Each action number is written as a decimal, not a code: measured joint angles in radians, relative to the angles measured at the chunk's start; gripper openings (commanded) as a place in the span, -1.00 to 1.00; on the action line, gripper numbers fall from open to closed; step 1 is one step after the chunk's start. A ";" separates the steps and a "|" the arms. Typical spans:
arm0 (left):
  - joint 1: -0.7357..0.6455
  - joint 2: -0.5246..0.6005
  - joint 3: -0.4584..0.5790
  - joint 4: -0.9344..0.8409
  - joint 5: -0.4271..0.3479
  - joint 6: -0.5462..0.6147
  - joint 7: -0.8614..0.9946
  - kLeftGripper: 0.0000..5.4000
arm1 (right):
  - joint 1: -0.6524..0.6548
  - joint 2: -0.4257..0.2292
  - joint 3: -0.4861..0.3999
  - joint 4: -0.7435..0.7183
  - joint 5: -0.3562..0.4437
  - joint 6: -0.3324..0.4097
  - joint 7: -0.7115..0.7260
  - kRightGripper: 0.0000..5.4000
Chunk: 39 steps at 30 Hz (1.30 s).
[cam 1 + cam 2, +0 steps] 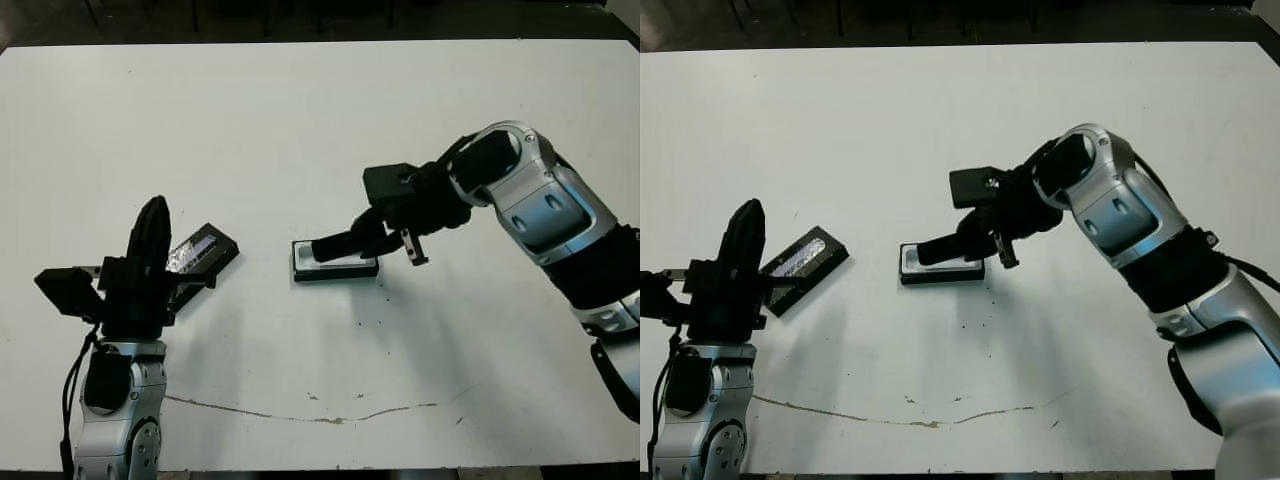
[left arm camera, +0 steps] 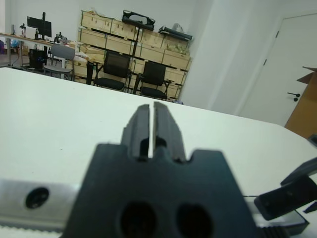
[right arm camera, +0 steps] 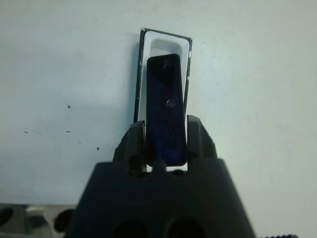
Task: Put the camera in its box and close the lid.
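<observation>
Reaching in from the right in the head views, the right gripper (image 1: 345, 243) held the camera (image 1: 338, 245) low over the box (image 1: 334, 268), which sat near the middle of the white table (image 1: 300, 120). The lid (image 1: 203, 250) lay flat, silver strip up, well to the left of the box and just beside the left gripper (image 1: 152, 222), which stood raised and pointing away from the robot, touching nothing.

In the left wrist view, the left gripper's fingers (image 2: 166, 130) were pressed nearly together with only a thin slit between them, clenched on nothing. The table stretched ahead, with chairs and stacked crates beyond it.

In the right wrist view, the two fingers (image 3: 198, 136) of the right gripper clamped the near end of the camera by its long sides. Its glossy dark face was up, and it was lined up lengthwise over the box's white lining (image 3: 165, 47), its far end within the tray's outline. Whether it touched the lining could not be told.
</observation>
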 measured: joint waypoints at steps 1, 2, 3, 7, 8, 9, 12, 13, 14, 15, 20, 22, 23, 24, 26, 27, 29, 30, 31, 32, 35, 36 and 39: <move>0.000 0.000 0.000 0.000 -0.001 0.001 0.000 -1.00 | 0.000 0.000 0.003 -0.001 -0.006 0.006 -0.001 -0.75; 0.001 0.000 0.000 0.000 -0.003 0.001 -0.001 -1.00 | 0.001 0.000 0.006 -0.003 -0.013 0.014 -0.004 -0.75; 0.001 0.000 0.000 0.000 -0.005 0.001 -0.002 -1.00 | 0.002 0.000 0.007 -0.006 -0.021 0.019 -0.007 -0.75; 0.001 0.000 -0.001 0.000 -0.007 0.001 -0.002 -1.00 | 0.009 0.002 0.017 -0.015 -0.044 0.029 -0.017 -0.75; 0.001 0.000 -0.001 0.000 -0.007 0.001 -0.002 -1.00 | 0.013 0.003 0.018 -0.015 -0.048 0.029 -0.020 -0.75; 0.001 0.000 -0.001 0.000 -0.007 0.001 -0.002 -1.00 | 0.016 0.005 0.019 -0.015 -0.052 0.029 -0.022 -0.75; 0.003 0.000 -0.001 0.000 -0.006 0.001 -0.001 -1.00 | 0.017 0.009 0.023 -0.015 -0.062 0.029 -0.024 -0.75; 0.004 0.000 -0.001 0.000 -0.007 0.001 -0.002 -1.00 | 0.018 0.011 0.024 -0.015 -0.066 0.034 -0.026 -0.75; 0.005 0.000 -0.001 0.000 -0.007 0.002 -0.002 -1.00 | 0.018 0.013 0.026 -0.016 -0.073 0.041 -0.027 -0.75; 0.006 0.000 -0.001 0.000 -0.007 0.003 -0.001 -1.00 | 0.018 0.014 0.029 -0.019 -0.078 0.052 -0.027 -0.75; 0.009 0.000 -0.005 -0.002 -0.007 0.006 0.000 -1.00 | 0.017 0.031 0.042 -0.038 -0.098 0.086 -0.029 -0.75; 0.011 0.000 -0.007 -0.003 -0.007 0.010 0.003 -1.00 | 0.014 0.043 0.045 -0.036 -0.099 0.094 -0.028 -0.75; 0.011 0.000 -0.009 -0.003 -0.006 0.011 0.004 -1.00 | 0.010 0.050 0.049 -0.034 -0.101 0.098 -0.028 -0.75; 0.012 -0.001 -0.010 -0.003 -0.004 0.012 0.005 -1.00 | 0.005 0.055 0.056 -0.032 -0.105 0.098 -0.028 -0.75; 0.013 -0.003 -0.013 -0.003 -0.004 0.012 0.005 -1.00 | -0.010 0.072 0.069 -0.021 -0.114 0.098 -0.025 -0.75; 0.013 -0.003 -0.015 -0.003 -0.004 0.012 0.005 -1.00 | -0.016 0.081 0.074 -0.013 -0.118 0.098 -0.025 -0.75; 0.015 -0.005 -0.018 -0.003 0.001 0.011 0.006 -1.00 | -0.027 0.097 0.085 0.004 -0.124 0.098 -0.024 -0.75; 0.017 -0.005 -0.019 -0.003 0.002 0.011 0.006 -1.00 | -0.030 0.103 0.091 0.010 -0.130 0.097 -0.024 -0.75; 0.017 -0.006 -0.020 -0.003 0.002 0.011 0.007 -1.00 | -0.034 0.111 0.095 0.019 -0.136 0.097 -0.024 -0.75; 0.018 -0.006 -0.020 -0.003 0.002 0.010 0.007 -1.00 | -0.036 0.115 0.098 0.029 -0.139 0.096 -0.024 -0.75; 0.019 -0.008 -0.020 -0.003 0.003 0.010 0.013 -1.00 | -0.044 0.129 0.104 0.052 -0.141 0.096 -0.022 -0.75; 0.019 -0.009 -0.020 -0.003 0.003 0.010 0.013 -1.00 | -0.048 0.132 0.105 0.059 -0.141 0.096 -0.019 -0.75; 0.019 -0.011 -0.021 -0.003 0.001 0.010 0.013 -1.00 | -0.058 0.139 0.112 0.075 -0.144 0.096 -0.015 -0.75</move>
